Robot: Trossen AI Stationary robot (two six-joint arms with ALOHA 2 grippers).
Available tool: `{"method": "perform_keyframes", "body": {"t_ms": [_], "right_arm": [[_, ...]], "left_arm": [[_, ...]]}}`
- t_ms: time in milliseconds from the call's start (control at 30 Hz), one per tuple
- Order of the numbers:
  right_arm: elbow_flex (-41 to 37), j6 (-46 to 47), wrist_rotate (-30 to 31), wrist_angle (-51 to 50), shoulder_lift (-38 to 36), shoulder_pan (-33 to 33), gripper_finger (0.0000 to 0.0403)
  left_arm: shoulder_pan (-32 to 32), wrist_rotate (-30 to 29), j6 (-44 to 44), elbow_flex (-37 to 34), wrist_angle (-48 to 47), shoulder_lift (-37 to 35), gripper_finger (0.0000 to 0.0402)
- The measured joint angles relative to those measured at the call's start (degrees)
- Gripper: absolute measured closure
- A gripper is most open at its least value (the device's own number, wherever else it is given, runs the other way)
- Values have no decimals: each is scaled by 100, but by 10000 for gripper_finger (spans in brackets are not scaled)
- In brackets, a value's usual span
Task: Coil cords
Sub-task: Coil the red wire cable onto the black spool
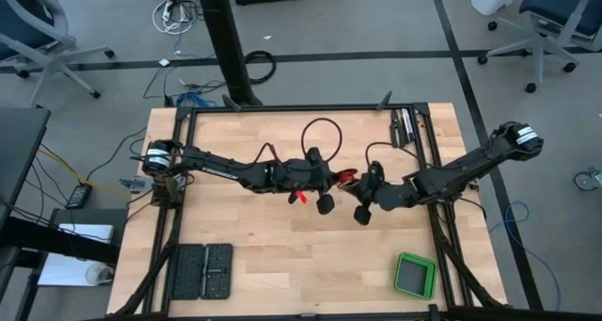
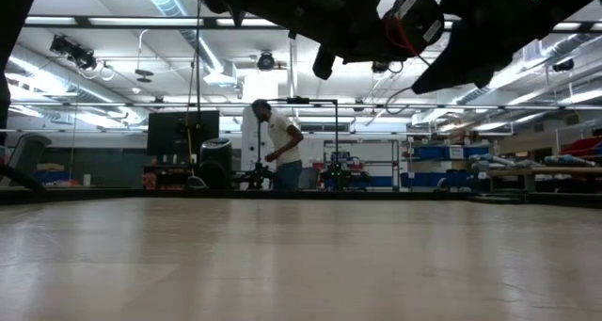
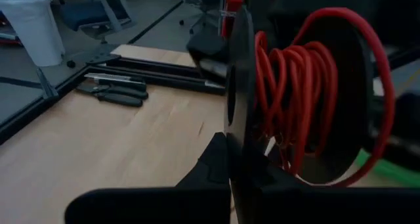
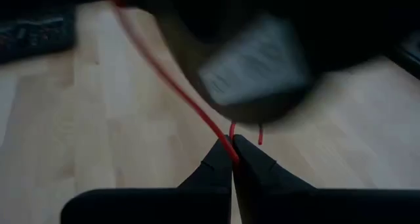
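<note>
— End effector on the left [image 3: 230,152]: what is it doing with that spool?
— Its fingers are clamped shut on the rim of a black spool [image 3: 239,73], holding it up above the wooden surface [image 1: 282,264] near the middle, so the reel hangs free and cord can be laid onto it.
— And the cord itself?
— Most of the red cord [image 3: 289,86] is already wound in loops around the spool's core. One strand runs off it across to the right end effector [image 4: 233,147], which is just beside the spool.
— Is that one gripping?
— Yes, its fingertips are pinched together on the thin red strand, probably to keep it taut and guide it round.
— How far along?
— Judging by the wound loops, well along.
</note>
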Motion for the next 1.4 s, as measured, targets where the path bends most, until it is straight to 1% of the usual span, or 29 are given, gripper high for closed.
{"method": "perform_keyframes", "body": {"t_ms": [100,233,400,500,700,767,867,1033,1067,1267,1333,1400], "right_arm": [[-2,-132,11,381,251,-66,402],[2,5,44,665,583,-141,403],[4,-10,293,1012,597,-34,403],[23,-110,578,856,477,148,403],[476,-182,1104,53,419,276,402],[608,-397,1220,45,441,301,399],[791,-713,1392,82,439,442,397],[874,-974,2047,43,439,696,401],[874,-964,2098,50,439,697,401],[874,-1161,2155,270,439,754,401],[925,-1133,2112,57,437,772,402],[1015,-1005,1875,-233,432,729,402]], "left_arm": [[0,-22,-140,-2,112,0,401],[7,-32,-174,-32,153,24,401],[2,-70,-288,-33,374,24,401],[-5,-17,-255,-9,438,20,401],[-9,-31,-327,11,645,74,401],[-2,-121,-328,15,664,65,401],[-3,-430,-325,22,629,61,401],[2,-507,-455,20,669,63,401],[2,-520,-475,20,721,65,401],[0,-584,-478,13,748,70,401],[0,-579,-478,9,691,74,401],[0,-575,-476,5,684,74,401]]}}
